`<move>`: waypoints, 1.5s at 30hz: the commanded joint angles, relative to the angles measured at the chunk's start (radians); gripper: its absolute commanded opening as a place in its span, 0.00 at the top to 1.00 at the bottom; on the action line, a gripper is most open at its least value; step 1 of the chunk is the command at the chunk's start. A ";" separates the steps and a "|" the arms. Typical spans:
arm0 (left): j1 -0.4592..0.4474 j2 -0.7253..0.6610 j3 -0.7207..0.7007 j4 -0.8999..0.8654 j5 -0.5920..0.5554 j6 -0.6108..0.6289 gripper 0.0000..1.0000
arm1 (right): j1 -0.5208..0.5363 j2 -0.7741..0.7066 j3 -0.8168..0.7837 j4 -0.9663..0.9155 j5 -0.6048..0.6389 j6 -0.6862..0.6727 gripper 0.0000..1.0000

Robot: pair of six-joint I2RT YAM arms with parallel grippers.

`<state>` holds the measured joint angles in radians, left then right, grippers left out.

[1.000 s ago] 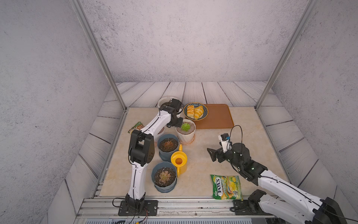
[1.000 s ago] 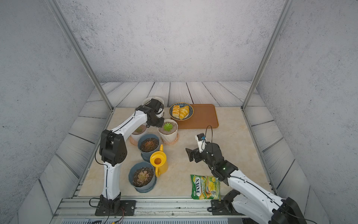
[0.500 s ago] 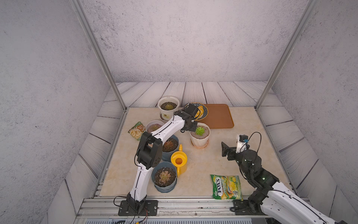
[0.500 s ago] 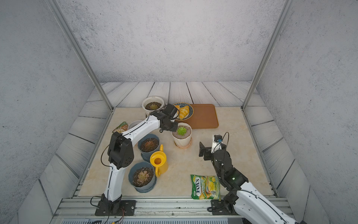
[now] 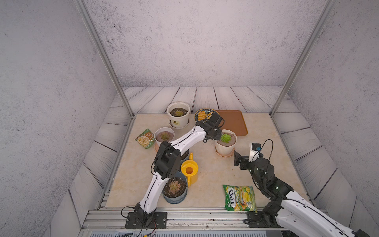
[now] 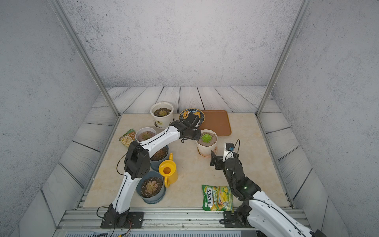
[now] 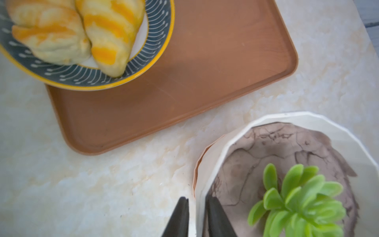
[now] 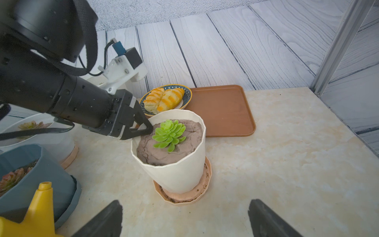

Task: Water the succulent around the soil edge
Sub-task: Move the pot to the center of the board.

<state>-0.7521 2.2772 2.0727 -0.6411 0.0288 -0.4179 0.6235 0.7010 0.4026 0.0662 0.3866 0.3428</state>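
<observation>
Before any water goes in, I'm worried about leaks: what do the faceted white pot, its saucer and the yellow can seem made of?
White pot: likely matte plastic, thin faceted wall; ceramic possible. Saucer: peach, matte, same facets, probably plastic too. Yellow can: smooth moulded plastic, slight sheen.

Soft, bright, even light; faint shadows on the worktop. Top views stay straight at the edges. Left wrist view blurs the succulent and pastries.
</observation>
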 commanded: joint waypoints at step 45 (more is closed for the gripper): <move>0.631 0.079 0.289 -0.029 0.053 0.276 0.47 | 0.002 0.197 0.099 0.062 -0.445 -0.119 0.01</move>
<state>-0.1276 2.3173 2.2799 -0.6037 0.0692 -0.1570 0.6235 0.8932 0.4686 0.1471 -0.0761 0.2325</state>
